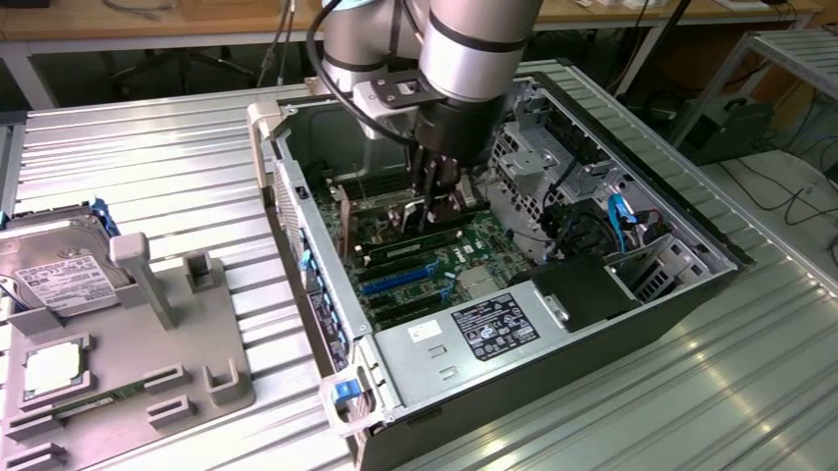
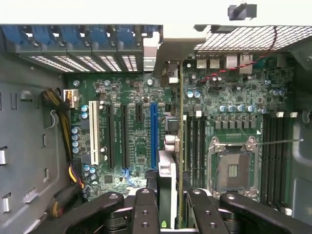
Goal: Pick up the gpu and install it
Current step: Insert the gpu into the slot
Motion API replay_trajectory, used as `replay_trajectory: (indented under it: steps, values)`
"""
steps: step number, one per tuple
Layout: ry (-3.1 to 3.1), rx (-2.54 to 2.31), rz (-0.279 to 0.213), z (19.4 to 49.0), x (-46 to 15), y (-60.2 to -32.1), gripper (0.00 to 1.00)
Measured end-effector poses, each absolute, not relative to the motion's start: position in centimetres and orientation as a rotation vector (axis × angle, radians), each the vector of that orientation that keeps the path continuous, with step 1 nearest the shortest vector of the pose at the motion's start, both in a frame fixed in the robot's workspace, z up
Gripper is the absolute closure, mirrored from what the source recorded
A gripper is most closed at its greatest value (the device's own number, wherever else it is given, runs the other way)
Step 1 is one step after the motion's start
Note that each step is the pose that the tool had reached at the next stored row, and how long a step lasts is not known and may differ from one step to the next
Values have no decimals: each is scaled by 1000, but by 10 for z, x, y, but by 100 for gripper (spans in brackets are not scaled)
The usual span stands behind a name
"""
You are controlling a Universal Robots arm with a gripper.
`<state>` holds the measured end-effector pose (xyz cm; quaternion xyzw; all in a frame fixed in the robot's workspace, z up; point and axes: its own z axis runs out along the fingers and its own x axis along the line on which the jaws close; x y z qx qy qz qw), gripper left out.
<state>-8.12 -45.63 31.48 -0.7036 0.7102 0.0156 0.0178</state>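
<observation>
My gripper [image 1: 439, 208] is down inside the open computer case [image 1: 681, 211], over the green motherboard [image 1: 452, 257]. It is shut on the gpu [image 1: 408, 222], which stands on edge beneath it. The wrist view shows the gpu [image 2: 171, 161] edge-on as a thin board with a silver-white cooler, clamped between the two black fingers [image 2: 145, 210]. The card runs from my gripper [image 2: 171, 214] to its silver end bracket [image 2: 168, 51] at the case's rear wall. It stands just beside the blue slot [image 2: 154, 129]. Whether its lower edge sits in a slot is hidden.
Motherboard slots [image 2: 109, 134], the empty CPU socket [image 2: 233, 168] and cable bundles [image 2: 63, 141] surround the card. The power supply [image 1: 478, 329] and drive cage [image 1: 649, 265] crowd the case's near end. At the exterior view's left, a grey fixture [image 1: 164, 339] holds a hard drive [image 1: 55, 265].
</observation>
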Motion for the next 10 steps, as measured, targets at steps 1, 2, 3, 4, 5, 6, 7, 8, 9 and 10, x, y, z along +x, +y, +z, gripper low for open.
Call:
replay_trajectory:
  steps: [1, 2, 3, 4, 5, 6, 7, 8, 9, 10]
  values:
    - [2207, -2185, 48, 314, -81, -459, 72]
    - [2207, -2185, 48, 313, -81, -461, 72]
    - [2207, -2185, 48, 312, -81, -462, 72]
    - [2207, -2185, 48, 312, -81, -463, 72]
    - [2207, -2185, 48, 311, -81, -463, 72]
    - [2207, -2185, 48, 310, -81, -463, 72]
    - [2208, -2186, 47, 310, -81, -463, 72]
    - [2208, -2186, 46, 308, -82, -463, 72]
    - [2209, -2186, 45, 305, -82, -463, 72]
    - [2209, -2186, 45, 302, -82, -463, 72]
